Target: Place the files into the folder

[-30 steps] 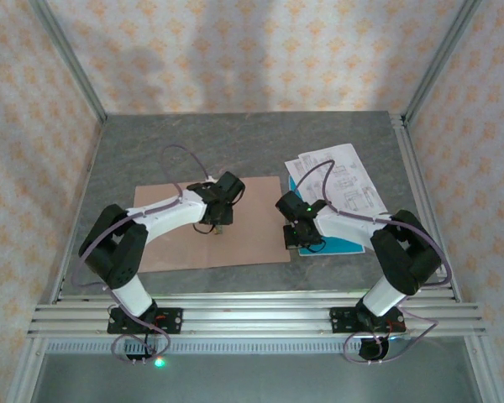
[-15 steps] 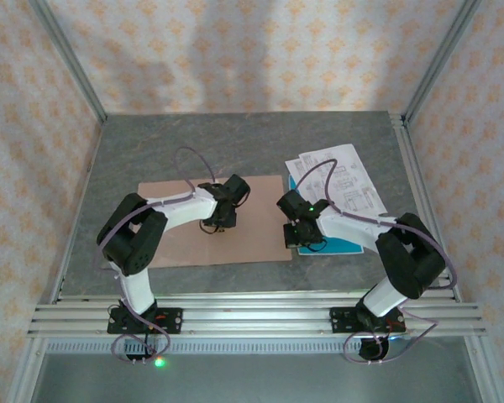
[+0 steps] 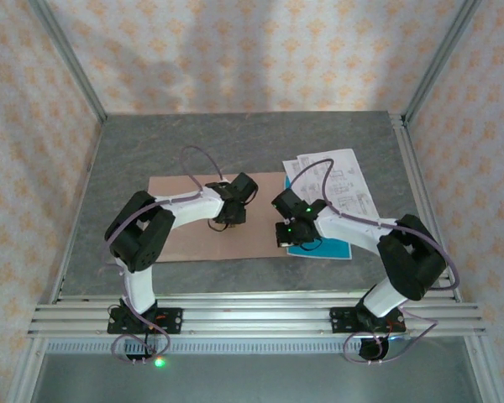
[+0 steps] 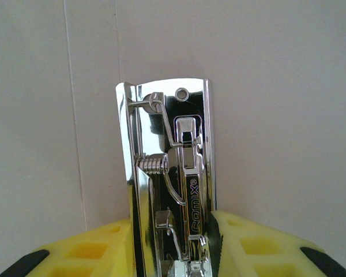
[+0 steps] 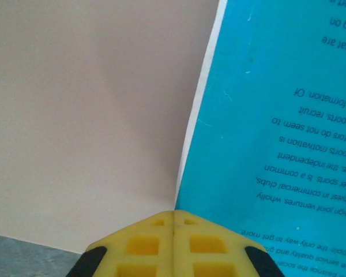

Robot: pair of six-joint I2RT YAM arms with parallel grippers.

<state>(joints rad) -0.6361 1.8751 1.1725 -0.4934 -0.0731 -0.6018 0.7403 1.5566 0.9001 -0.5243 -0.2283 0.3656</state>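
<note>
The pinkish-brown folder (image 3: 185,239) lies open and flat on the table left of centre. My left gripper (image 3: 228,220) is down on it, its yellow fingers (image 4: 251,242) shut on the shiny metal clip (image 4: 170,173) that stands up from the folder's inside (image 4: 277,86). The files lie to the right: white printed sheets (image 3: 343,180) with a teal-blue sheet (image 3: 326,248) at their near end. My right gripper (image 3: 288,238) is shut, with its tips (image 5: 173,214) set down at the teal sheet's (image 5: 277,115) left edge, where it meets the folder (image 5: 86,115).
The grey table (image 3: 235,143) lies bare behind the folder. Metal frame posts (image 3: 420,193) run along both sides and a rail (image 3: 252,315) runs across the near edge. A strip of table (image 5: 23,245) shows beside the right fingers.
My left gripper narrowed onto the clip and moved right and away, shifting the folder slightly. The right gripper slid left with the teal sheet and the papers.
</note>
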